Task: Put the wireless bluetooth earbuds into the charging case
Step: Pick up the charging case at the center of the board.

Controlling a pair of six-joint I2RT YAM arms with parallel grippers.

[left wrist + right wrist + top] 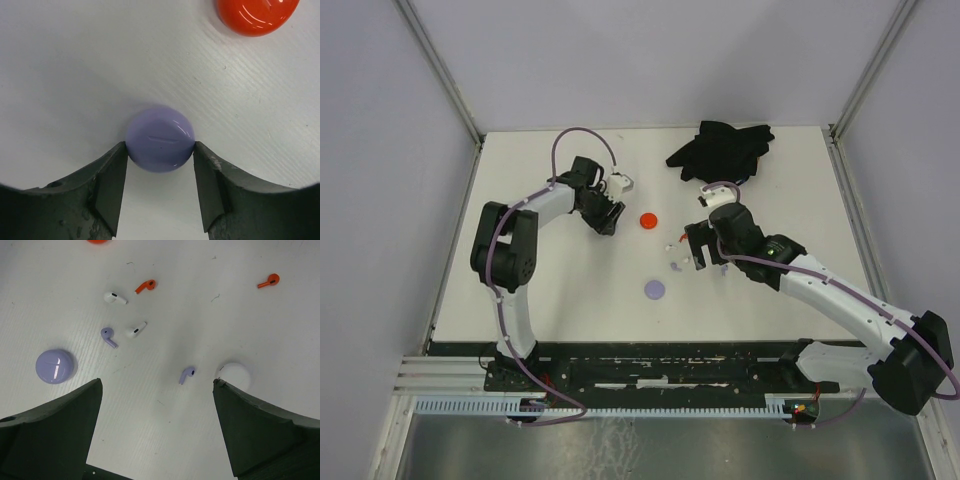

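The step in hand is judged to be the securing of a case; no bud is yet seated. In the left wrist view a lavender disc [160, 135] is seen low in the middle of the frame, lying on the white worktop [75, 60]. The left hand [160, 146] is set about it, with one finger laid against each flank, so that the disc is pinched between them. A faint line is shown across its domed top, and it is taken to be a closed charging case. A red disc [257, 14] is cut off by the upper right edge of that frame, well apart from the fingers.

The earbuds [136, 330] are scattered loose on the worktop across the upper half of the right wrist view, in white, red and lavender. The nearest lavender earbud [187, 374] lies by itself at mid-frame. The right hand [157, 385] is held above them, spread wide and holding nothing. A second lavender disc [55, 366] is seen at the left and a white disc [235, 374] just beside the right-side finger.

For the next move the pinched case must be held steady and opened before a matching lavender bud can be brought to it, and its smooth rounded sides may well slip
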